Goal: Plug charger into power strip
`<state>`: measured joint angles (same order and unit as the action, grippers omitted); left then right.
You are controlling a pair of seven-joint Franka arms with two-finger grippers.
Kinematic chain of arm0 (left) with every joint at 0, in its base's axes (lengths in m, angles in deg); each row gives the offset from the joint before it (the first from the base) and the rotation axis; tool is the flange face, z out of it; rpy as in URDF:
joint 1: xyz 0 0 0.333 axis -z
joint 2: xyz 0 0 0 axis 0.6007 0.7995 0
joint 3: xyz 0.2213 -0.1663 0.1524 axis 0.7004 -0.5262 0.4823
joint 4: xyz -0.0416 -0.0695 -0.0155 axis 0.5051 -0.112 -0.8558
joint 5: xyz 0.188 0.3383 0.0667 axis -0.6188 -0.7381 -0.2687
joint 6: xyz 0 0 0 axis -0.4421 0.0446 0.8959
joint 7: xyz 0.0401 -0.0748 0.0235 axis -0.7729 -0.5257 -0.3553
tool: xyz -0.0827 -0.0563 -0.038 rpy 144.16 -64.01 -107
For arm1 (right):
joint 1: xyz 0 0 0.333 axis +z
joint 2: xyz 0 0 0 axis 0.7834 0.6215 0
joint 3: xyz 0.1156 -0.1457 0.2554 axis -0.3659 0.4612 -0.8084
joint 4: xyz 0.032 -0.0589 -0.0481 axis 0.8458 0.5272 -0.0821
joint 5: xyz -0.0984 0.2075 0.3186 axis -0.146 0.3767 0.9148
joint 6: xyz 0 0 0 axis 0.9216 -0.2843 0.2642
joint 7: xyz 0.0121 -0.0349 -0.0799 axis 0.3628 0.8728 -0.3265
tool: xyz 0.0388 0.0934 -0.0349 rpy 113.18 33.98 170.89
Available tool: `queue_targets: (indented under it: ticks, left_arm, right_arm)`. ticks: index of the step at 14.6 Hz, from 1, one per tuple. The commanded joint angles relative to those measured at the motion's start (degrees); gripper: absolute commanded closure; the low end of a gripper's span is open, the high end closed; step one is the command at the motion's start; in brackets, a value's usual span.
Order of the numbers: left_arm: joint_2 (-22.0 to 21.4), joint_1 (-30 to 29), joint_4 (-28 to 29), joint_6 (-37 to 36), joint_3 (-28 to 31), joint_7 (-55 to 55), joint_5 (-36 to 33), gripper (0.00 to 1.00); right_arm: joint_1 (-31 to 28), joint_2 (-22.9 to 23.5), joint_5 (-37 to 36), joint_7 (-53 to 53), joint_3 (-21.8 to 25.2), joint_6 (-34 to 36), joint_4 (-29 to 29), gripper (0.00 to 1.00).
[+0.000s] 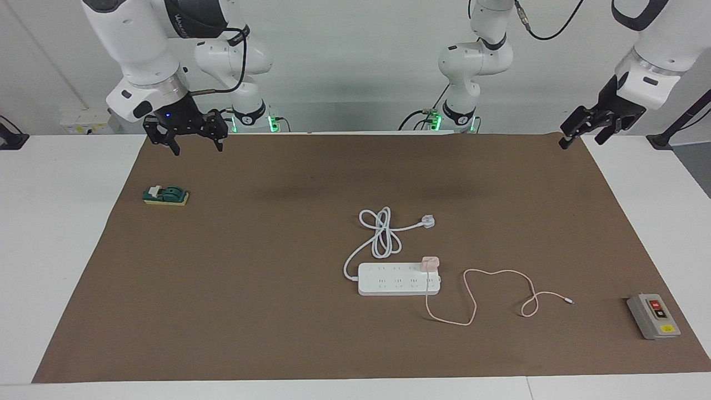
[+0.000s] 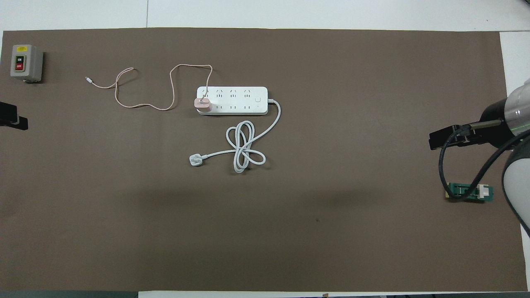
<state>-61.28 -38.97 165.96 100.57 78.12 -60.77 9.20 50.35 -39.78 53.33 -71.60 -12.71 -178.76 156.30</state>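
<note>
Sits plugged in, charger (image 1: 430, 263) on power strip (image 1: 399, 279), so left gripper (image 1: 590, 128) and right gripper (image 1: 186, 133) hang apart, empty, upper corners.

The charger (image 1: 430, 263) sits seemingly plugged into the power strip (image 1: 389, 283), at the left arm's end.

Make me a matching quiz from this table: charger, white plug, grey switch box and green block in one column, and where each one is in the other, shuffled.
Things:
1. charger
2. white plug
3. grey switch box
4. green block

Places:
A. on the mat at the right arm's end, near the robots
B. on the power strip, at its end toward the left arm
C. at the left arm's end, farther from the robots than the strip
D. on the mat beside the coiled cord, nearer the robots than the strip

Pairs: 1-B, 2-D, 3-C, 4-A
</note>
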Motion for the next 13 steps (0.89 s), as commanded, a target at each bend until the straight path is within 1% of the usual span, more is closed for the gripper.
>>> queue_targets:
  ticks: [1, 2, 3, 6, 9, 13]
  left_arm:
    - [-0.50, -0.59, 2.40, 1.09, -0.90, -0.66, -0.36, 0.00]
    - [-0.67, -0.15, 3.44, 3.27, -0.91, -0.75, -0.36, 0.00]
    - [-0.68, 0.03, 3.80, 3.90, -0.91, -0.66, -0.36, 0.00]
    - [2.13, 0.47, 1.88, 2.16, -0.64, -0.57, -0.97, 0.00]
    - [2.22, 1.52, 1.09, 0.14, -0.73, -0.84, -0.97, 0.00]
    - [2.22, 1.52, 0.99, 0.66, -0.82, -0.84, -0.89, 0.00]
  right_arm:
    - [-0.72, -0.67, 0.63, 0.91, -0.49, 0.60, 0.26, 0.00]
    - [-0.72, -0.67, 0.63, 0.91, -0.49, 0.60, 0.26, 0.00]
    - [-0.72, -0.67, 0.63, 0.91, -0.49, 0.60, 0.18, 0.00]
    - [-0.72, -0.67, 0.63, 0.91, -0.49, 0.60, 0.18, 0.00]
    - [-0.63, -0.67, 0.63, 0.91, -0.49, 0.60, 0.18, 0.00]
    - [-0.63, -0.67, 0.63, 0.91, -0.49, 0.60, 0.26, 0.00]
